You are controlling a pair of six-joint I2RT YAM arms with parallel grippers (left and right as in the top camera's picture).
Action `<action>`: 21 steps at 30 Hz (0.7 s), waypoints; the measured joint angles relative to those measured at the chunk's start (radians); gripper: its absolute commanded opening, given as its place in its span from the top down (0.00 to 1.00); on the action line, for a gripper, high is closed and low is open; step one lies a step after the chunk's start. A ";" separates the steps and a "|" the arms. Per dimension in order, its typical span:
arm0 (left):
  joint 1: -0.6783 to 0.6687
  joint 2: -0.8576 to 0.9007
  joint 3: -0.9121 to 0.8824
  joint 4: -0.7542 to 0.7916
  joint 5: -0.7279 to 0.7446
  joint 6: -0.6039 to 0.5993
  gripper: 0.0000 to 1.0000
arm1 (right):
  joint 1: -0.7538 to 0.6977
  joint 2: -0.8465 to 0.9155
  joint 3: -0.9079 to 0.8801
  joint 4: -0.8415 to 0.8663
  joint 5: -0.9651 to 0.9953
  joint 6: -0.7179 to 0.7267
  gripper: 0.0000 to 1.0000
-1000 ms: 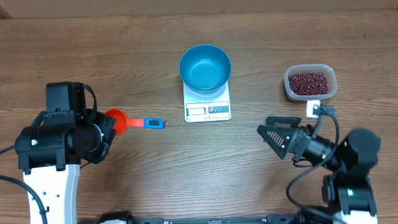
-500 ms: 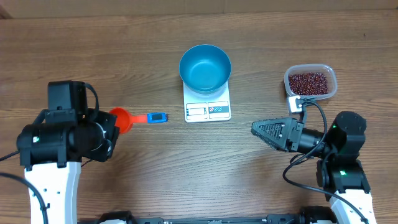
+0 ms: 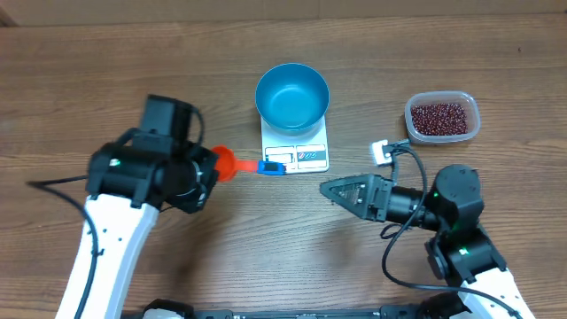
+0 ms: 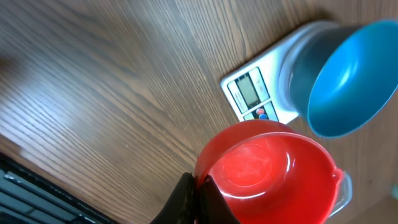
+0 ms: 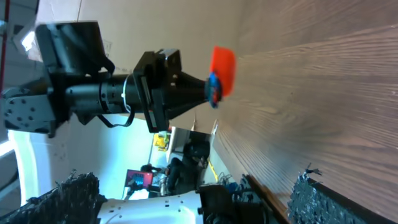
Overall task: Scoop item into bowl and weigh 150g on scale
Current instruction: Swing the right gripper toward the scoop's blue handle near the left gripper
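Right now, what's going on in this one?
The left gripper is shut on the rim of the empty orange-red scoop, beside the scale. The right gripper is open and empty over the table. The blue bowl sits empty on the scale; the beans are in the clear tub at right.

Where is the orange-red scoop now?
In the overhead view, the orange-red scoop is left of centre, held by the left gripper, its blue handle toward the scale.

top centre: bowl (image 3: 292, 97) on scale (image 3: 296, 157). upper right: beans (image 3: 440, 118) in tub (image 3: 476, 112). measuring scoop (image 3: 232, 162) just left of scale, handle end at its lower-left corner.
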 measured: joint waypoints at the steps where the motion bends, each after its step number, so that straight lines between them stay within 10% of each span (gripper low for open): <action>1: -0.024 0.006 0.000 0.012 -0.006 -0.014 0.96 | 0.024 0.005 0.000 0.002 0.028 0.007 0.00; 21: -0.236 0.101 0.000 0.085 -0.023 -0.197 0.96 | 0.097 0.191 0.000 0.102 0.161 0.043 0.02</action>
